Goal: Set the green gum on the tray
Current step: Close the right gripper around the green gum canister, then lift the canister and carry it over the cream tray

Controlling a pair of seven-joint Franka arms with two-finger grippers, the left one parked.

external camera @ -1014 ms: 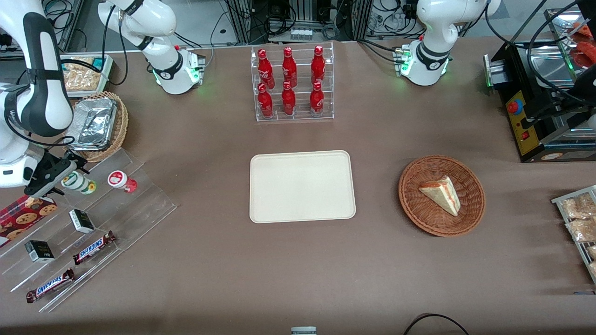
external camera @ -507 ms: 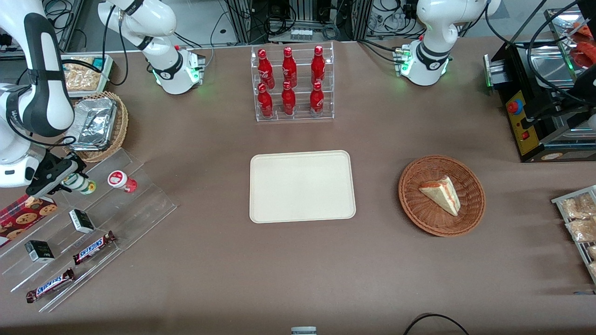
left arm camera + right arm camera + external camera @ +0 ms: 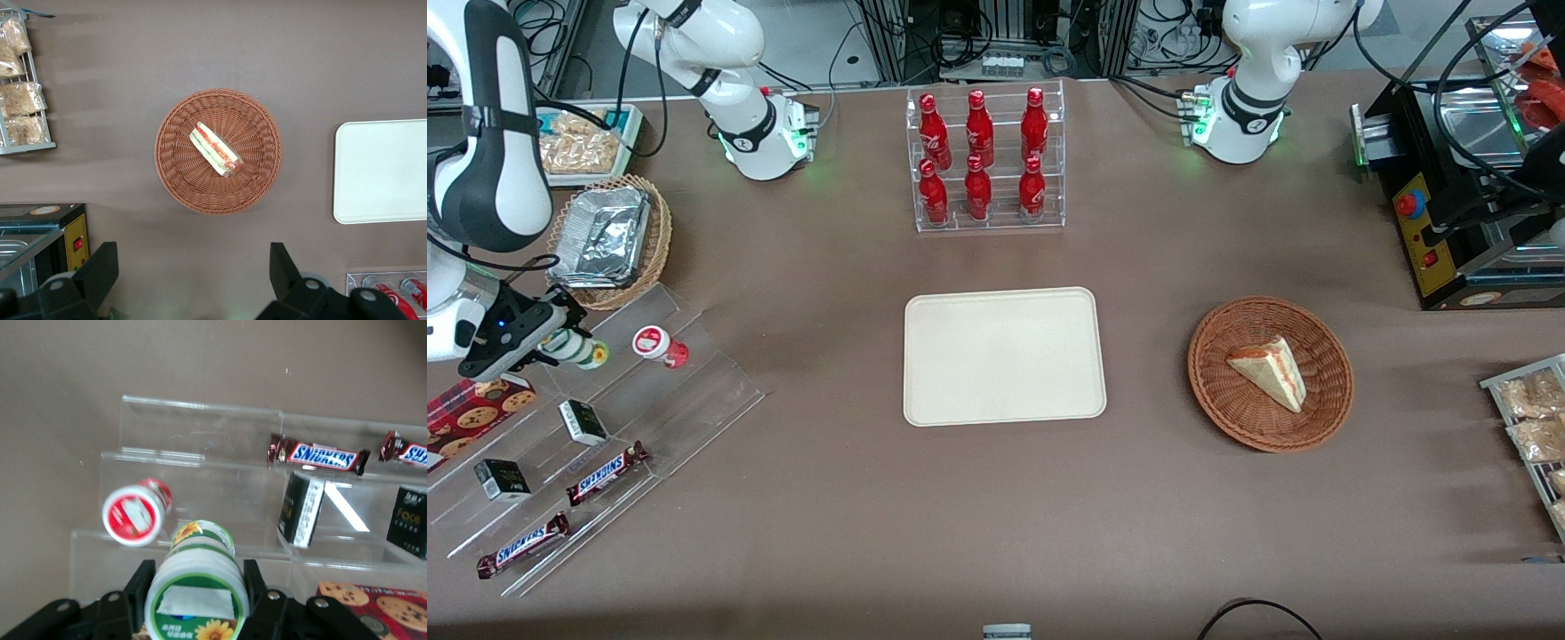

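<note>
Gripper [image 3: 195, 587] clasps green gum [image 3: 197, 587] (tray [image 3: 1003, 356] bare).

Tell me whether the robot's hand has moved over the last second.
Yes. The hand has closed in around the green gum on the clear stand, with the arm above it shifting farther from the foil basket.

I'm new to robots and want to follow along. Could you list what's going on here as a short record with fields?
goal: green gum onto tray
gripper: at the clear stepped stand, a finger on each side of the green gum
green gum: held just above the stand's upper step, beside the red-lidded canister
tray: mid-table, nothing on it
progress: gum just lifted off the stand
likely next: carry to tray
</note>
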